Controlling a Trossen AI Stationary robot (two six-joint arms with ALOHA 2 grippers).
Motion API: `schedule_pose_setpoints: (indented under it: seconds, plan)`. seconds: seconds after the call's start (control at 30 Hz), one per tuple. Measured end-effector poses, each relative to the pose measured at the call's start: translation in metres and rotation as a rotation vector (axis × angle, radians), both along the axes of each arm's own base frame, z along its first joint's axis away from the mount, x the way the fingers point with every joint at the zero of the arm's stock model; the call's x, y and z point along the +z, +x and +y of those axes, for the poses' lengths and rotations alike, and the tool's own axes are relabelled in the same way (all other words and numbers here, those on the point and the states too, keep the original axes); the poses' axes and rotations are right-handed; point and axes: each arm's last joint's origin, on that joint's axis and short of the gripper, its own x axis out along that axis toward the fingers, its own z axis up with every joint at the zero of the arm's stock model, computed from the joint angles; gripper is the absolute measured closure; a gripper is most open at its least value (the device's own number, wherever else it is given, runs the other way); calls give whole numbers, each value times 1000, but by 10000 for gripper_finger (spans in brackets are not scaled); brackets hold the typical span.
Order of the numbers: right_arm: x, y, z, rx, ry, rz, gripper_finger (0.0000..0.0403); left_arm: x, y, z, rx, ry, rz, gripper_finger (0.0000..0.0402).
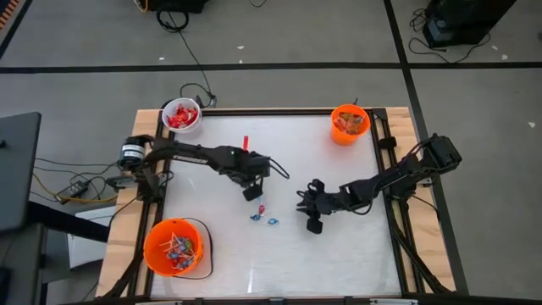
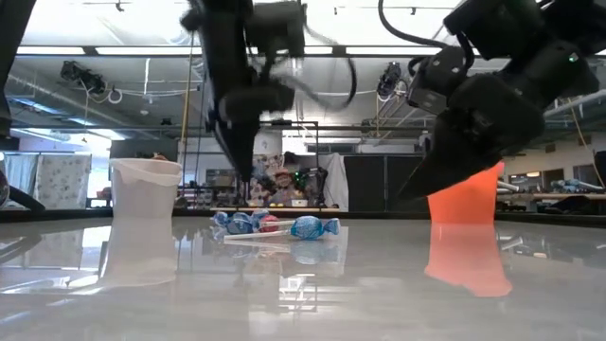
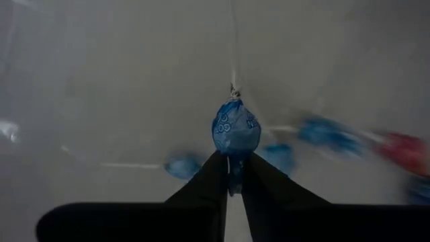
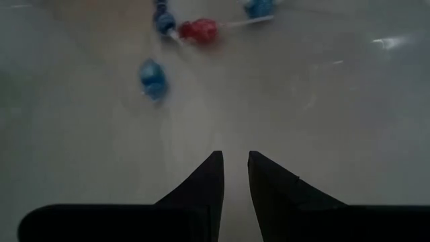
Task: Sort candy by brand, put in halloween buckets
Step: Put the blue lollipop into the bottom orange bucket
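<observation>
Pinching a blue-wrapped candy point(image 3: 236, 131) between its two dark fingers, the left gripper point(image 1: 252, 191) hangs over the middle of the tabletop point(image 1: 339, 254), and from where I stand the grip looks thin: the fingers close only on the lower twist of the wrapper, with the round body of the sweet sticking out beyond the tips. I would lift it slowly and keep the wrist level so the piece does not slip out during the carry.

Going from near to far: at about 7 o'clock on the tabletop sits the larger orange bucket point(image 1: 173, 247), already holding stick candies. Just past the centre, a little below the left gripper in the overhead view, lies a small cluster of loose candy point(image 1: 263, 213), blue pieces with a red one among them. The right gripper point(image 1: 310, 210) waits at roughly 3 o'clock of that cluster, its fingers narrowly parted with nothing between them. At the far edge, the white bucket point(image 1: 181, 117) stands at 11 o'clock with red packets inside, and the small orange bucket point(image 1: 349, 124) at 1 o'clock.

Which bucket takes the blue brand I cannot tell. Whichever it is, bring the gripper squarely over the rim before letting go, low enough that the sweet cannot bounce out.
</observation>
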Motion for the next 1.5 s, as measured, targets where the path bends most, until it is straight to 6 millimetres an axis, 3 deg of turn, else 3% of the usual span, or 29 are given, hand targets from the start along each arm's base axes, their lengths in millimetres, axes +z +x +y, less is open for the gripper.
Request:
schedule_pose_setpoints:
  seconds: [0.13,0.23,0.37,0.6,0.77,0.93,1.23,1.4,1.5]
  plan:
    - [0,0,-1,-23,-11,-6,320,28,-1,-27,-61,0,-57,373]
    - [0,0,-1,-26,-12,-9,320,51,-12,-48,-80,-2,-118,384]
    - [1,1,-1,-27,-10,-14,320,77,-44,-77,-52,-48,-125,388]
    - [1,1,-1,-31,-10,-19,320,103,-110,-121,62,-256,36,389]
    - [2,2,0,-19,-13,-34,320,120,-143,-165,86,-502,106,389]
    - [4,3,1,-16,-9,-55,320,126,-169,-195,64,-496,115,389]
    - [6,4,5,-11,14,-89,320,120,-190,-206,173,-390,144,360]
    - [8,4,8,-4,7,-104,320,119,-210,-201,250,-218,163,322]
    - [8,4,7,-11,-1,-107,320,119,-210,-203,251,-224,128,290]
